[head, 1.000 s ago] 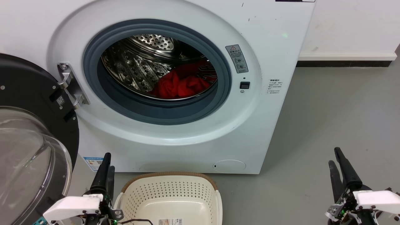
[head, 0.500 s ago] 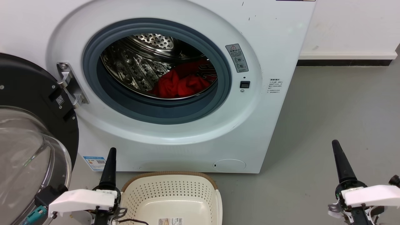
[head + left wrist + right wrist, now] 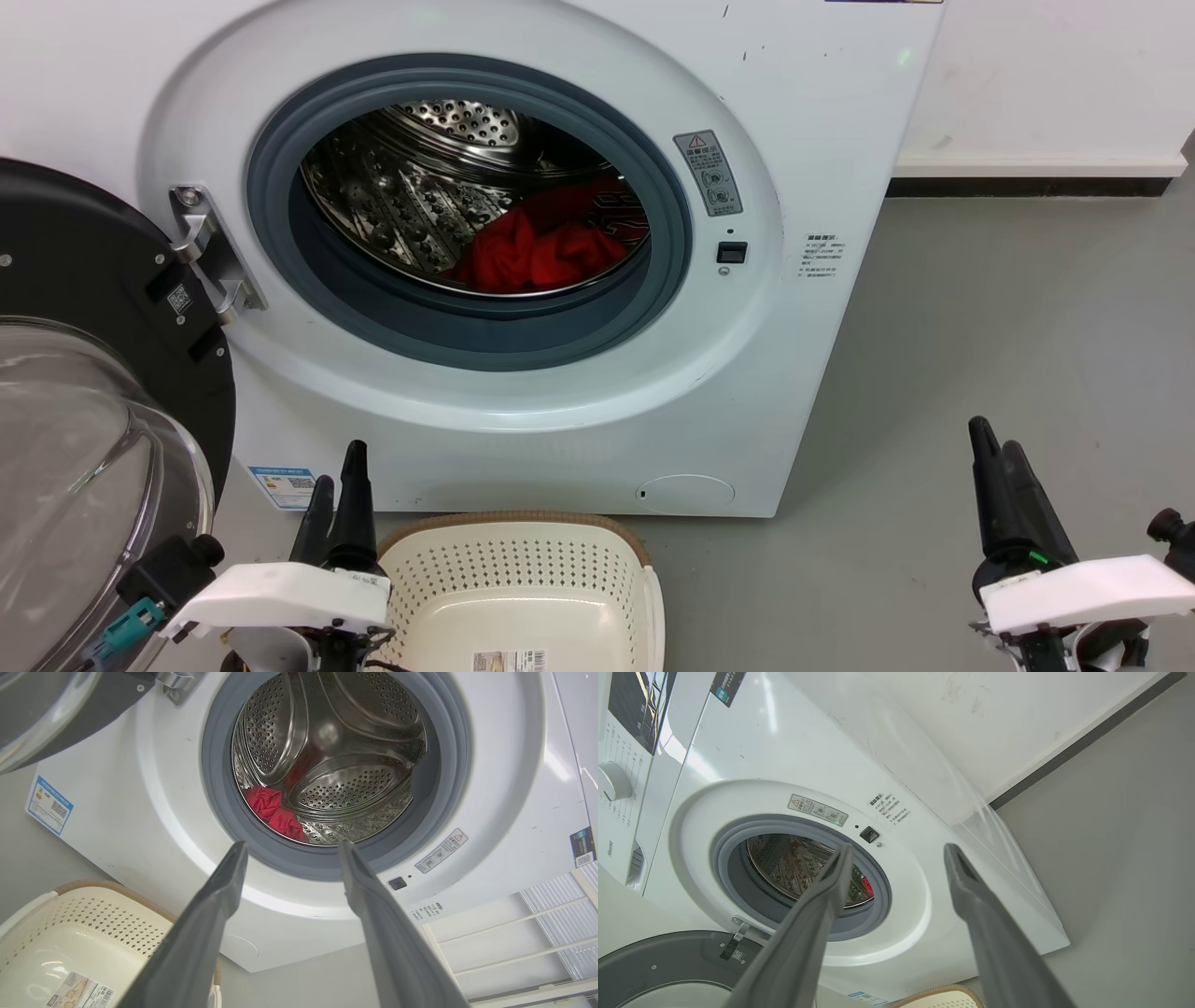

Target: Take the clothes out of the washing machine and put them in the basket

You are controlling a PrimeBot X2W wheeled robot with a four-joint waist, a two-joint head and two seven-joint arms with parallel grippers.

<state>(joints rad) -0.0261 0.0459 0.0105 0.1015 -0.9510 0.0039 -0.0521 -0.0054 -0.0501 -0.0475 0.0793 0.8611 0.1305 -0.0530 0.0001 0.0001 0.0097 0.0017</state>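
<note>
The washing machine stands in front of me with its door swung open to the left. The red clothes lie bunched at the bottom of the steel drum, and they are seen again in the clothes of the left wrist view. The cream basket sits on the floor below the porthole and holds no garment. My left gripper hovers open at the basket's left rim, well below the porthole. Far to the right, my right gripper is open over bare floor. Both hold nothing.
The door's glass bowl bulges out just left of my left arm. Grey floor stretches to the machine's right, ending at a white wall with dark skirting. A white rack stands beside the machine.
Both wrists have rolled, passing edge-on and showing two fingers again. The left gripper has shifted right toward the basket, and the right one slightly left. The clothes and basket have not moved.
</note>
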